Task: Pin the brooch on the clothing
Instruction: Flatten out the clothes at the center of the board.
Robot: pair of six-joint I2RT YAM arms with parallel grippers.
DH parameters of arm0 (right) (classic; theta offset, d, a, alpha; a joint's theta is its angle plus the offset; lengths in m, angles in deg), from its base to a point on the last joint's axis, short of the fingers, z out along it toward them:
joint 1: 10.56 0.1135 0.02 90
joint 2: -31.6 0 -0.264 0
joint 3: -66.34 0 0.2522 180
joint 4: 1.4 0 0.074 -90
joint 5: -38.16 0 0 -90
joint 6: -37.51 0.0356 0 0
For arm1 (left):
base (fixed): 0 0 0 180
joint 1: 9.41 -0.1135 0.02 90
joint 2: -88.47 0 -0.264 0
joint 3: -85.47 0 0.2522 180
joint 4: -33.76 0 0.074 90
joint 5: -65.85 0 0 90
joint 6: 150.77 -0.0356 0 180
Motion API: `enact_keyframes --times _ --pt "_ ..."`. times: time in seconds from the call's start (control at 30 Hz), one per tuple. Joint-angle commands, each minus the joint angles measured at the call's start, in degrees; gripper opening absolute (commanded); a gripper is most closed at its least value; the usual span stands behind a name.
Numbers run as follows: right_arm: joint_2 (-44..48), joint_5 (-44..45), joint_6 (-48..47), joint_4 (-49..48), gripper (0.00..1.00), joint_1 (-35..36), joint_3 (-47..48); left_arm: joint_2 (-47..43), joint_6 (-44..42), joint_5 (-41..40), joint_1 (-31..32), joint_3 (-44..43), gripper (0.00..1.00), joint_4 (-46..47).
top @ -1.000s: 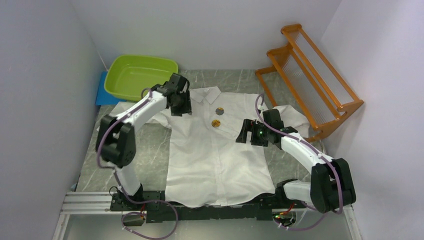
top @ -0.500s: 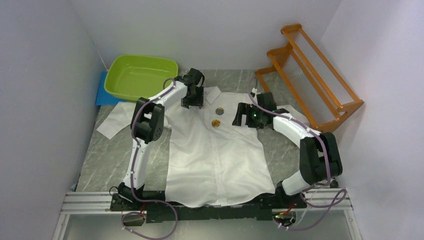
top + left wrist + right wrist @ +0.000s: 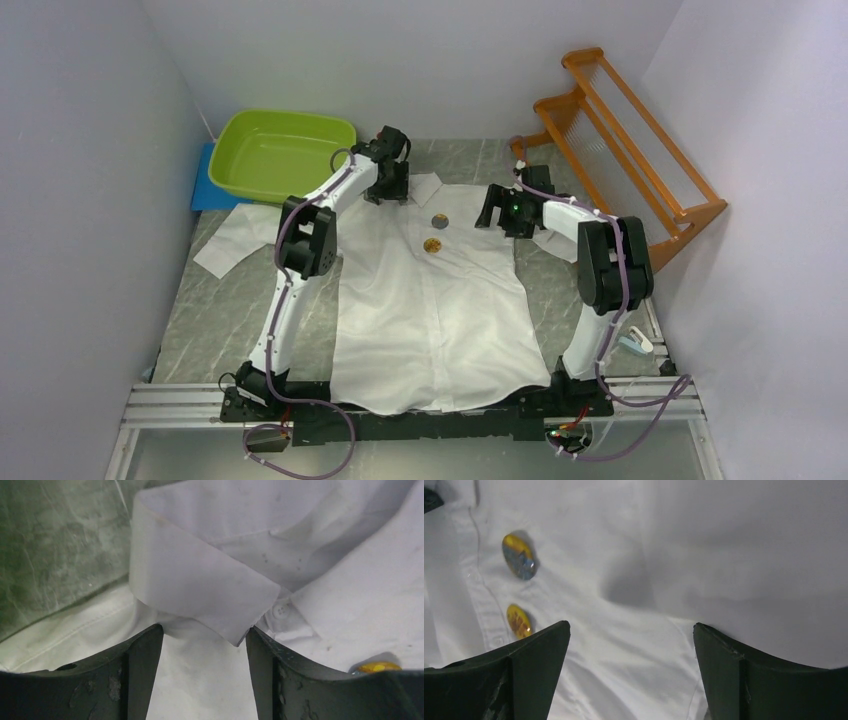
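The clothing, a white shirt (image 3: 430,300), lies flat on the table with its front up and its collar at the far end. Two small oval brooch pieces rest just right of the button strip: a gold one (image 3: 433,245) (image 3: 519,621) and, just beyond it, a gold-rimmed one with a grey-blue face (image 3: 438,220) (image 3: 518,556). My left gripper (image 3: 390,190) (image 3: 204,630) is open, low over the left collar point (image 3: 200,590), whose tip lies between the fingers. My right gripper (image 3: 490,215) (image 3: 631,625) is open over bare shirt fabric, to the right of both pieces, holding nothing.
A green basin (image 3: 283,150) sits at the far left on a blue pad (image 3: 205,185). An orange wooden rack (image 3: 620,150) stands at the far right. A small white and blue object (image 3: 637,343) lies by the right arm's base. White walls close in on three sides.
My left gripper has swung from the shirt's left shoulder to the collar. My right gripper has moved farther back, up beside the two brooch pieces. Shirt and pieces have not moved.
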Motion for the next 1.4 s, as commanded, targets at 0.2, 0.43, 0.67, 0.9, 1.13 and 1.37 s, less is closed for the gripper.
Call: enact_keyframes --times 0.2,0.43,0.67,0.9,1.13,1.37 --pt "-3.6 1.2 -0.5 0.8 0.99 -2.3 6.1 10.4 -4.9 1.1 -2.3 -9.3 0.75 -0.6" --pt "1.7 -4.6 -1.4 1.0 0.99 -2.2 5.8 9.6 -5.7 2.8 -2.2 -10.7 0.79 4.5" --pt "13.4 -7.8 -1.5 1.6 1.00 -2.1 1.2 -4.3 -4.1 6.9 -1.0 1.7 0.80 9.9" --pt "28.3 -8.9 -0.6 0.2 1.00 -2.2 -9.4 -33.0 -2.4 11.6 1.7 24.7 0.90 20.4" --pt "44.3 -6.2 -2.8 -0.3 1.00 -2.2 -22.0 -64.6 1.6 6.7 1.3 55.1 0.94 30.3" --pt "55.0 3.8 -4.3 -5.0 1.00 -2.3 -32.0 -95.1 10.0 -7.4 -0.6 81.3 0.95 26.2"
